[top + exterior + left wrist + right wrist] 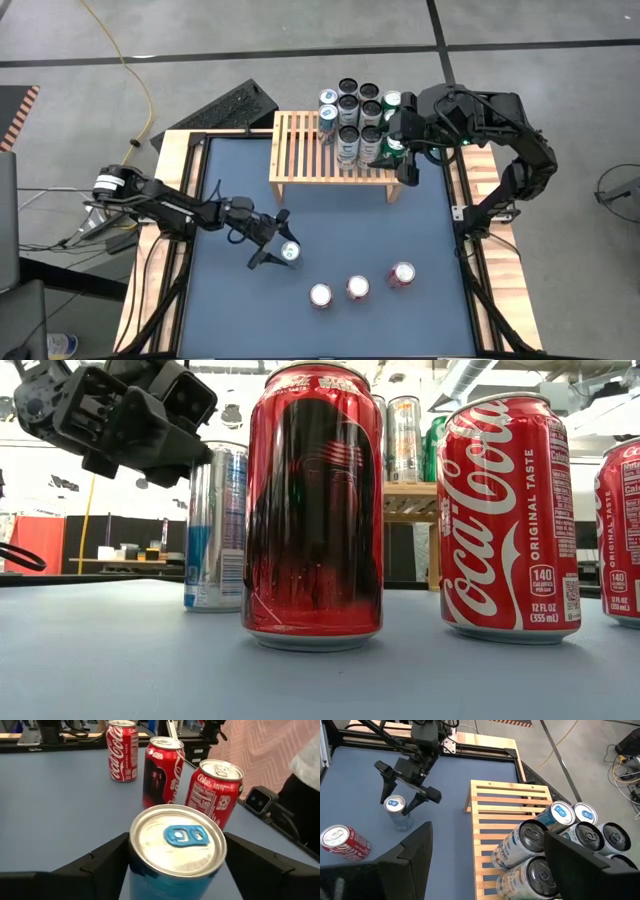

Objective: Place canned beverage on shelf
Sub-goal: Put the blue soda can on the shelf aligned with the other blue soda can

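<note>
A silver can with a blue tab [176, 851] stands upright on the blue table top, to the left of three red cans. My left gripper [278, 245] is open and comes at it level from the table's left. One finger stands on each side of the can's upper part [395, 804], and the right wrist view shows no clear gap on either side. The shelf [300, 150], a slatted light-wood rack, stands at the far edge with several cans [355, 120] on its right end. My right gripper [398, 148] hangs open above that end, holding nothing.
Three red cola cans [320, 295] [358, 287] [402, 275] stand in a row near the table's front, just right of the silver can. The left part of the shelf's slats [505, 810] is bare. A wooden frame [170, 190] borders the table top.
</note>
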You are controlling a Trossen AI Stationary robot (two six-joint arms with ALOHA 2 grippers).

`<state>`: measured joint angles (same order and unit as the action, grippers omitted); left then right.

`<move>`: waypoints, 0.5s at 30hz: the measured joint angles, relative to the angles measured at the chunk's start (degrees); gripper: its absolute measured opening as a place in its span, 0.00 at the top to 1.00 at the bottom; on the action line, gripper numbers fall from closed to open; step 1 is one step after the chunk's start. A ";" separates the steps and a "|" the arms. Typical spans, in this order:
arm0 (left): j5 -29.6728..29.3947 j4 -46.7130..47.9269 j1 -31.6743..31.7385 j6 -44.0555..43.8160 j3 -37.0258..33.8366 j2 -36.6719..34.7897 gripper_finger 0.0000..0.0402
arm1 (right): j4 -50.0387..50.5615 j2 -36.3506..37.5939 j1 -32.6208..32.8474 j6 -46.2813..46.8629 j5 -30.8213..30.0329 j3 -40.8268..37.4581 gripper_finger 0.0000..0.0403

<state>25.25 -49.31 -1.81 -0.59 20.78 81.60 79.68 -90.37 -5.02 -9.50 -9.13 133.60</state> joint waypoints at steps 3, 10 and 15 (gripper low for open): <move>-1.60 -0.75 -0.83 -2.72 0.00 0.00 0.35 | 0.00 0.00 0.00 0.02 0.00 -0.01 0.22; -4.71 -0.98 -3.47 -6.61 0.00 0.02 0.43 | 0.01 0.00 0.00 0.64 0.00 0.00 0.22; -9.55 0.75 -5.50 -11.27 0.03 -1.06 0.43 | 0.00 0.00 0.00 1.78 0.00 0.00 0.22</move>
<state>15.71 -48.56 -7.31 -11.86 20.80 80.55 79.68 -90.37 -5.02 -7.72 -9.13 133.60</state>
